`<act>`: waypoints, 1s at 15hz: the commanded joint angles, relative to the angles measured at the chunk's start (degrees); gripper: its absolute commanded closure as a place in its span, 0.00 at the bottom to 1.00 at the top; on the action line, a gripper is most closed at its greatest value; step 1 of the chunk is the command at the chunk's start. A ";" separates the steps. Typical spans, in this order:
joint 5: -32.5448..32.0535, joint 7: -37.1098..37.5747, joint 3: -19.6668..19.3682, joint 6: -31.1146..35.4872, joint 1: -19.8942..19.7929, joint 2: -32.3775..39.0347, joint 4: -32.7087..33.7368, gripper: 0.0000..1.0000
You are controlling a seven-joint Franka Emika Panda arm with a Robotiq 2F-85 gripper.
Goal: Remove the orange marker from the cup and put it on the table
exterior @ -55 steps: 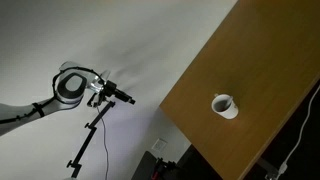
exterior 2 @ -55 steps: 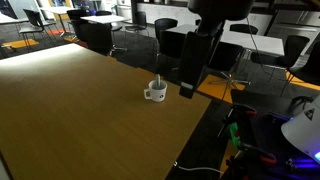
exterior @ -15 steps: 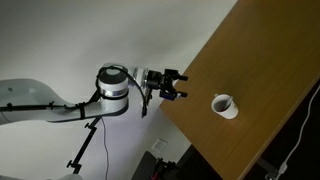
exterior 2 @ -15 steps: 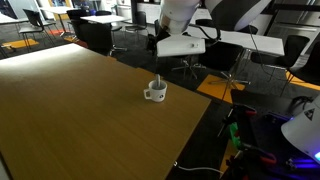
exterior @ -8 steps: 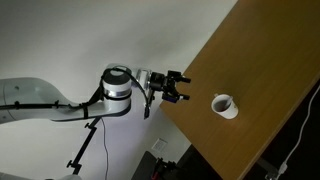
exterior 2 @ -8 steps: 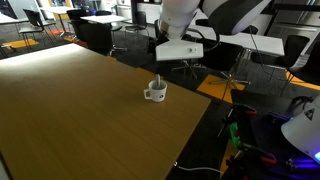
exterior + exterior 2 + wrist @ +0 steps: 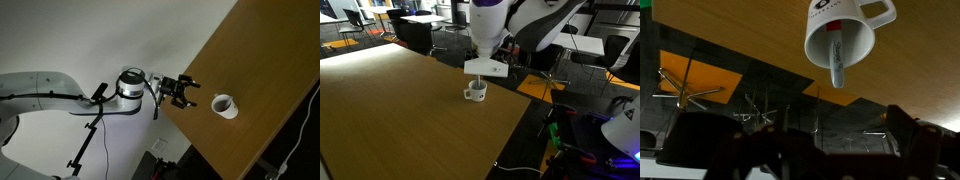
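The white cup (image 7: 224,105) stands near the edge of the brown wooden table (image 7: 260,60). It also shows in an exterior view (image 7: 473,93) and in the wrist view (image 7: 845,35). In the wrist view the marker (image 7: 835,55) leans inside the cup, with an orange-red part deep in the cup and a pale end poking past the rim. My gripper (image 7: 186,95) is open and empty, at the table's edge a short way from the cup. In an exterior view it (image 7: 485,68) hangs just above the cup. Its dark fingers frame the wrist view's bottom (image 7: 820,150).
The cup sits close to the table's edge (image 7: 525,100); beyond it are the floor, black chairs (image 7: 560,55) and other tables. A black tripod (image 7: 85,150) stands below the arm. Cables and equipment (image 7: 580,140) lie beside the table.
The arm has swung toward the cup. The gripper has come from off the table to the table's edge near the cup. It stays open and empty. The cup has not moved.
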 commanded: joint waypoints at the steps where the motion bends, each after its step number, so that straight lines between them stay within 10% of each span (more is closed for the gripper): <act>1: 0.08 5.95 -2.01 -3.29 1.63 3.64 3.42 0.00; 12: -0.16 0.07 -4.56 -2.75 0.95 11.72 8.56 0.00; 15: -0.51 -2.81 -5.03 -2.48 0.88 12.79 9.51 0.17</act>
